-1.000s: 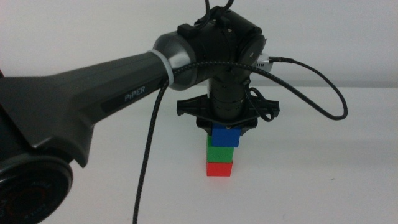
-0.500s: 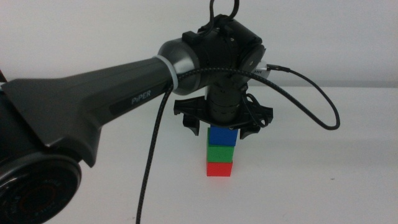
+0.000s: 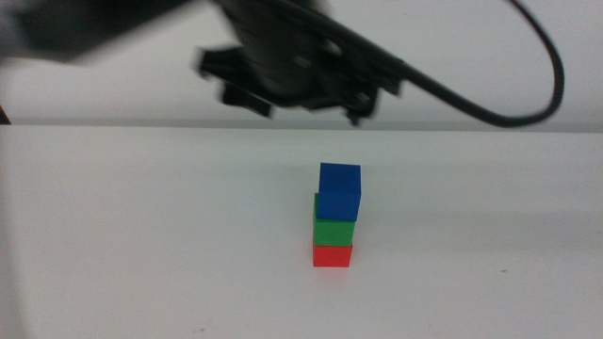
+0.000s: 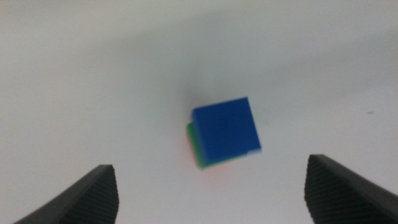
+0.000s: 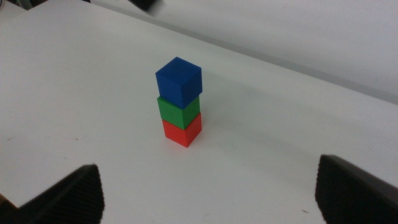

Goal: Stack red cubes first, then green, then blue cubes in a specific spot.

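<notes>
A plain white table is seen across the scene, bounded at its far edge by a pale wall.

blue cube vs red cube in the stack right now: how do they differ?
Position: the solid deep blue cube sits on top of the stack; the solid bright red cube is at the bottom, resting on the white tabletop.
Alignment: the blue cube overhangs the green cube slightly and looks a bit rotated; the red cube sits squarely under the green.
Shared: same size, plain matte faces, neither held. The left gripper hangs open above.
</notes>
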